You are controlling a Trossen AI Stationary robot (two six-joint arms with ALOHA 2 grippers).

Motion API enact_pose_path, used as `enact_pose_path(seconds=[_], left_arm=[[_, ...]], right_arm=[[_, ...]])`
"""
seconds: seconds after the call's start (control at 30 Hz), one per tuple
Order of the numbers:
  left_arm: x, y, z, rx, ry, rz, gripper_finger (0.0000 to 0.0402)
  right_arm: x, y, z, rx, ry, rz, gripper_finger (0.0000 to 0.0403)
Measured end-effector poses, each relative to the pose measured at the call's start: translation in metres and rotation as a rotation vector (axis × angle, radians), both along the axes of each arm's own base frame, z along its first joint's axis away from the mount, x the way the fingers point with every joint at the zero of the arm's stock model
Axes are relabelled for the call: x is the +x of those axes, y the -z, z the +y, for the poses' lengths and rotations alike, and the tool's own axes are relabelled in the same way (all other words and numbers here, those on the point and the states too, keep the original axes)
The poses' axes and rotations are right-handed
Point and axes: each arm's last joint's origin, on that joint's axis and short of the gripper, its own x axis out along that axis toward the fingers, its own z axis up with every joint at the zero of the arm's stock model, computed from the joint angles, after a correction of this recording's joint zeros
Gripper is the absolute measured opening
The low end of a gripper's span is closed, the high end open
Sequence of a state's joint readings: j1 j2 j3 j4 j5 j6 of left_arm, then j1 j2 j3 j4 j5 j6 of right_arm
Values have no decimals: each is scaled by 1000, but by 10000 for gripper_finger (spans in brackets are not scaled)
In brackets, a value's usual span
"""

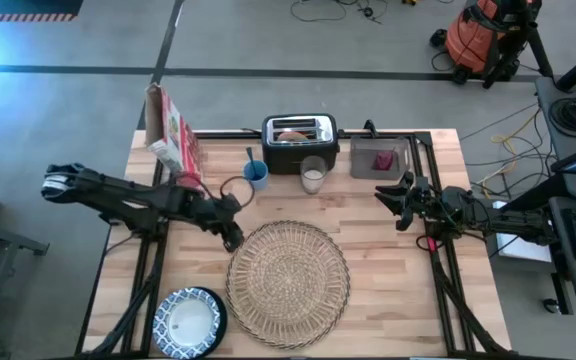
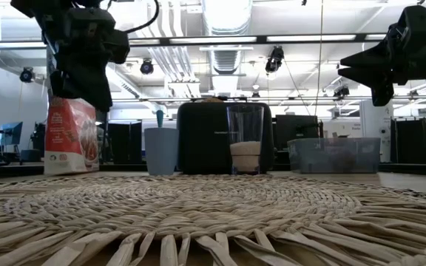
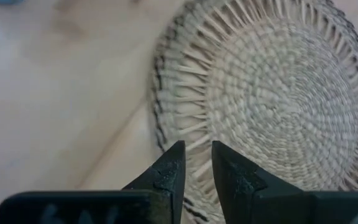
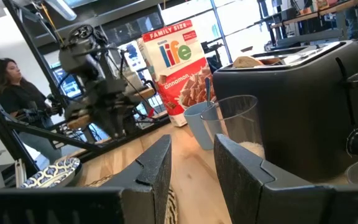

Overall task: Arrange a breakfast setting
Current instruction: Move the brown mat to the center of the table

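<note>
The round woven straw placemat (image 1: 288,282) lies flat at the table's middle, toward the near edge. The blue-and-white bowl (image 1: 190,320) sits on the dark teal plate (image 1: 220,316) at the near left. The glass of milk (image 1: 314,176) stands in front of the toaster. A small spoon (image 1: 250,158) stands in the blue cup (image 1: 257,175). A dark-red item (image 1: 384,160) lies in a clear container. My left gripper (image 3: 197,163) hovers over the placemat's far-left edge, its fingers narrowly apart and empty. My right gripper (image 4: 191,158) is open and empty, raised at the right and facing the glass (image 4: 238,121).
The black-and-silver toaster (image 1: 299,140) stands at the far middle with bread in its slots. A cereal box (image 1: 173,130) stands at the far left. The clear container (image 1: 379,158) sits right of the toaster. A person shows beyond the table in the right wrist view (image 4: 14,93).
</note>
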State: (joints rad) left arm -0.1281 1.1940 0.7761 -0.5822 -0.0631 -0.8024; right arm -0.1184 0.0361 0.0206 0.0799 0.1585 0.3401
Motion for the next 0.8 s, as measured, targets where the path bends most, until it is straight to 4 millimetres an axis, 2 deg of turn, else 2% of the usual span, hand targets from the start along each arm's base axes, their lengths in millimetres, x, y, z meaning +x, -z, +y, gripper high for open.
enact_pose_path(seconds=[0.5, 0.8], left_arm=[[43, 44, -53, -57, 92, -38, 68], [79, 48, -88, -29, 133, -35, 68]], right_arm=[[0, 0, 0, 0, 0, 0, 112], [0, 0, 0, 0, 0, 0, 112]])
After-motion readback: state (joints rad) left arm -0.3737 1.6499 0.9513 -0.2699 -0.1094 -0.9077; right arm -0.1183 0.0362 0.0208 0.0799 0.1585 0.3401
